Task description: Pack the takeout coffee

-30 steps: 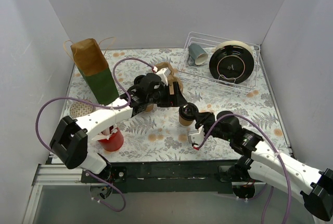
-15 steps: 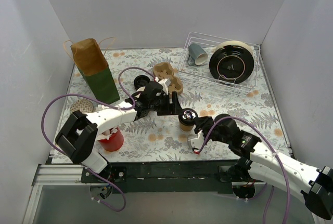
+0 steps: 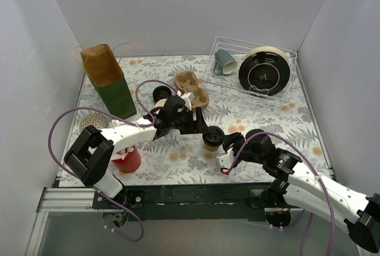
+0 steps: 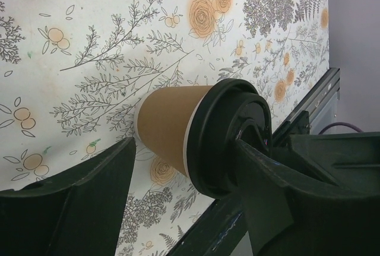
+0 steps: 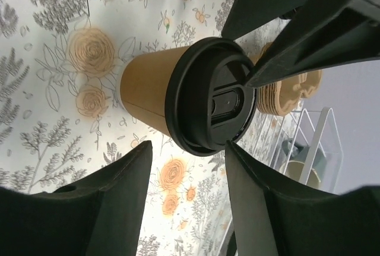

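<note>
- A small tan kraft paper cup [image 3: 211,140] with a round black plastic lid [image 3: 212,134] stands upright on the floral-patterned surface [image 3: 267,125], near the middle of its near edge, between the two grippers.
- The left gripper [image 3: 200,126] reaches the cup from the far-left side. Its fingers [image 4: 77,202] are spread wide around the cup. In the left wrist view one finger meets the lid's rim, while a gap shows between the other finger and the paper wall.
- The right gripper [image 3: 226,147] sits just beside the cup on its right. Its fingers [image 5: 113,202] are parted, with bare surface showing between one finger and the cup, so it holds nothing.
- A second round black lid [image 3: 160,94] lies further left and toward the far edge. I cannot tell whether a cup sits under it.
- A tan moulded pulp cup carrier [image 3: 191,88] lies just beyond the left arm.
- A brown and green paper bag [image 3: 108,81] stands upright near the far-left corner.
- A clear wire rack [image 3: 249,45] at the far-right corner holds a grey-blue mug [image 3: 225,60] on its side and a black round plate [image 3: 266,72] on edge.
- A red cup [image 3: 127,160] stands by the near-left corner.
</note>
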`<action>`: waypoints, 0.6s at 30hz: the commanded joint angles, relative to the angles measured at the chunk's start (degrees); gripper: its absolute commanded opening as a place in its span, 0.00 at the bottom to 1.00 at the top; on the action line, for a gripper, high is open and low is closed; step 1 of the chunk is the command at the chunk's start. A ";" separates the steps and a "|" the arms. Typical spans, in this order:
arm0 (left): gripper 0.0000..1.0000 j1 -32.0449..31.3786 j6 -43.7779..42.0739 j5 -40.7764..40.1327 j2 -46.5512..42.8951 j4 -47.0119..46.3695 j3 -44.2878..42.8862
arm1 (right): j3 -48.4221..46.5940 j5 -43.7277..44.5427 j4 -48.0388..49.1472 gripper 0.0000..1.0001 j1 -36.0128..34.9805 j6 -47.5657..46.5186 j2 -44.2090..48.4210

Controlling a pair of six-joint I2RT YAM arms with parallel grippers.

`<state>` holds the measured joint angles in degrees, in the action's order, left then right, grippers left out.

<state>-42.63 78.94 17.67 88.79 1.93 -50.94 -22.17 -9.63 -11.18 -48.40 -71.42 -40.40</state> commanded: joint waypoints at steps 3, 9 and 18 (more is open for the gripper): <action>0.66 0.01 -0.19 0.52 -1.78 -0.97 1.11 | -7.35 -6.19 -2.10 0.61 -0.11 19.62 4.36; 0.66 0.01 0.43 -2.46 -5.11 1.14 -0.39 | -16.21 12.31 5.23 0.51 -0.11 62.25 -0.52; 0.67 0.18 0.25 -7.74 -13.11 6.15 -0.05 | -33.10 20.44 -14.57 0.66 0.06 79.67 -20.40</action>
<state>-42.63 79.37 12.34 80.75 6.11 -50.48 -52.62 8.45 -16.95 -48.40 -4.05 -56.49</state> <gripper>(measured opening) 0.676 0.668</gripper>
